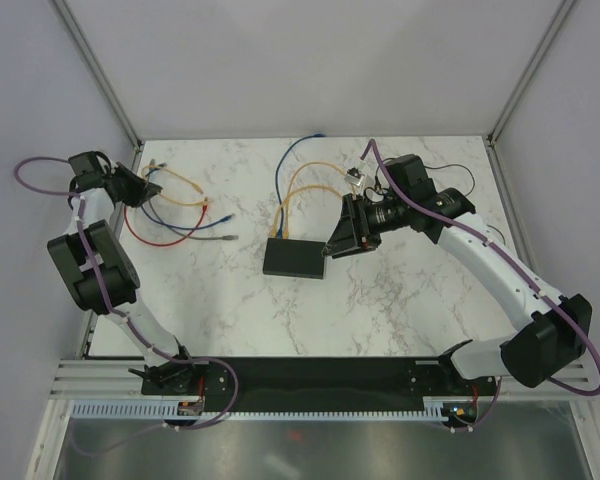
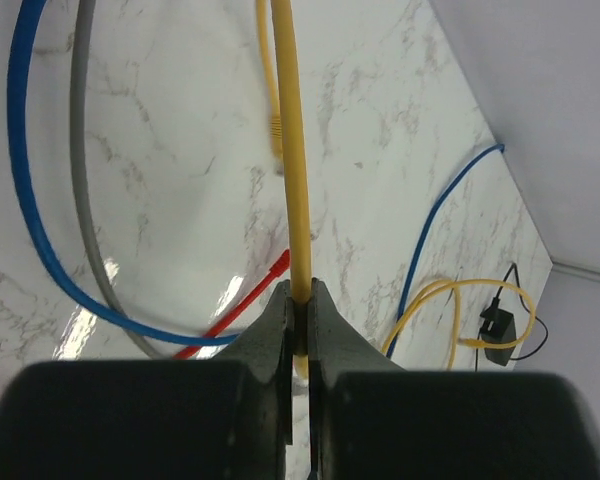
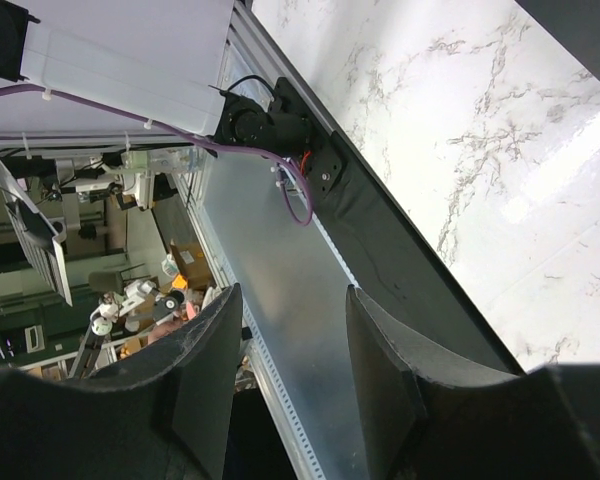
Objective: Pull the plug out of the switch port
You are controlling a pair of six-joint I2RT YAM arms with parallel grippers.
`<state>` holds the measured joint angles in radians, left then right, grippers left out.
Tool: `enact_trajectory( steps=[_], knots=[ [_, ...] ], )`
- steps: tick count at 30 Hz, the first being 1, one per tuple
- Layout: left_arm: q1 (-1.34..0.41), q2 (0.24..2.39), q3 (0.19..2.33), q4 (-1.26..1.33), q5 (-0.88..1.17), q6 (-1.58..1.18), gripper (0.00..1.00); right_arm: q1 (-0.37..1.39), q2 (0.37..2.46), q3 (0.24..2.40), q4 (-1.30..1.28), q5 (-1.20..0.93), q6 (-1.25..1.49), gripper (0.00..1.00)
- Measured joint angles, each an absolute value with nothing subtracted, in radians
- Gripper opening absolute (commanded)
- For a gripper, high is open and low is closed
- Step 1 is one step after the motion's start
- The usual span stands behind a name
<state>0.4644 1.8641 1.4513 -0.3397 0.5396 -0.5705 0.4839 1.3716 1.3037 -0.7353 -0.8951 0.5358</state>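
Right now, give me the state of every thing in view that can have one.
Switch: flat on the table, with a blue cable and a second yellow cable seemingly plugged into its far edge.
Left claw: shut on a yellow cable.
Right claw: open, empty, beside the switch.
Red cable: lying loose on the table.

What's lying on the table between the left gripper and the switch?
Top view: loose red, blue and grey cables lie between the left gripper, shut on a yellow cable, and the switch, then bare marble.
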Motion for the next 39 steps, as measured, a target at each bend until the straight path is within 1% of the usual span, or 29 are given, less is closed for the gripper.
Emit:
enact_trajectory(
  steps=[5,7,10,11,14,23,25,29,33,35,37,39],
  knots=[
    [0.466,1.865,1.335,-0.366,0.513,-0.57,0.02,0.484,1.372,1.302,-0.735,-0.883,0.539,0.53],
    [0.466,1.866,1.32,-0.381,0.493,-0.57,0.06,0.484,1.373,1.299,-0.735,-0.882,0.539,0.53],
    [0.466,1.866,1.32,-0.396,0.468,-0.569,0.23,0.484,1.374,1.296,-0.735,-0.881,0.54,0.53],
    [0.466,1.866,1.32,-0.402,0.456,-0.567,0.31,0.484,1.374,1.295,-0.735,-0.881,0.54,0.53],
    [0.466,1.866,1.32,-0.433,0.423,-0.557,0.48,0.484,1.377,1.291,-0.735,-0.881,0.543,0.53],
    [0.468,1.863,1.325,-0.517,0.391,-0.547,0.64,0.484,1.414,1.29,-0.734,-0.873,0.546,0.52],
    [0.468,1.851,1.325,-0.547,0.384,-0.547,0.66,0.484,1.428,1.29,-0.734,-0.87,0.546,0.52],
    [0.466,1.793,1.325,-0.607,0.365,-0.548,0.66,0.484,1.46,1.29,-0.733,-0.862,0.546,0.52],
    [0.427,1.691,1.307,-0.633,0.35,-0.549,0.61,0.484,1.51,1.295,-0.732,-0.838,0.544,0.52],
    [0.37,1.626,1.273,-0.633,0.353,-0.548,0.6,0.485,1.554,1.31,-0.73,-0.821,0.542,0.51],
    [0.277,1.572,1.23,-0.619,0.374,-0.547,0.59,0.487,1.608,1.34,-0.733,-0.796,0.542,0.51],
    [0.139,1.515,1.16,-0.598,0.411,-0.548,0.58,0.487,1.663,1.382,-0.734,-0.77,0.541,0.52]
  ],
)
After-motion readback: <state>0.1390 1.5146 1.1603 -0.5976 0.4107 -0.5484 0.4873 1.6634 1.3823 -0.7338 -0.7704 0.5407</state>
